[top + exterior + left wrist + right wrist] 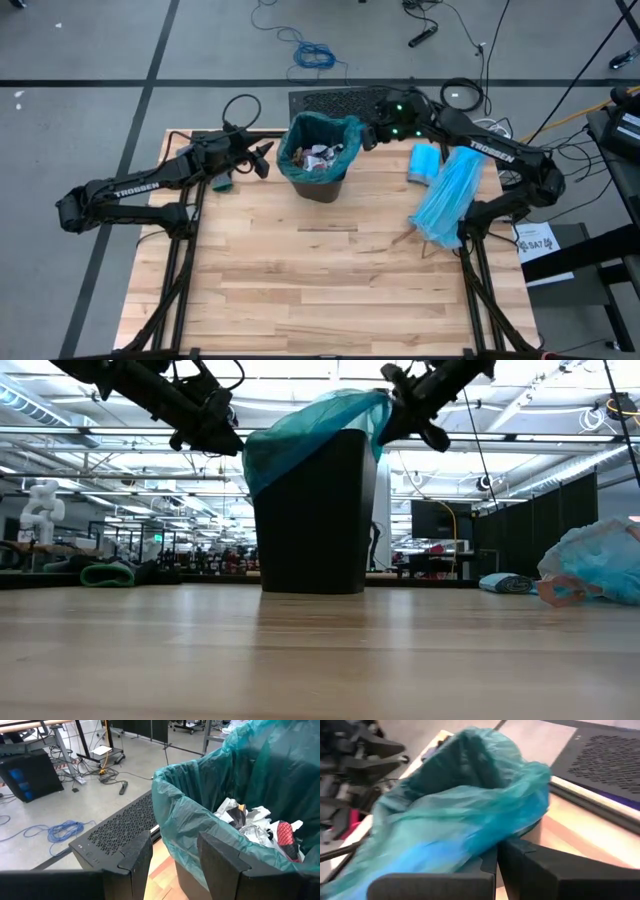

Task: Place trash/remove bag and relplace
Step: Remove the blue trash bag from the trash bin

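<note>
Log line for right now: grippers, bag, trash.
right gripper: shut on bag rim | left gripper: open beside bin, holding nothing | trash: inside bag | bag: not yet out of bin

Your black bin (318,510) stands upright on the wooden table (320,655), teal bag (300,430) draped over its rim. Right gripper (392,412) pinches the bag's raised edge. Left gripper (215,435) hangs just beside the opposite rim. Pale blue plastic bag (595,565) lies far right.
</note>
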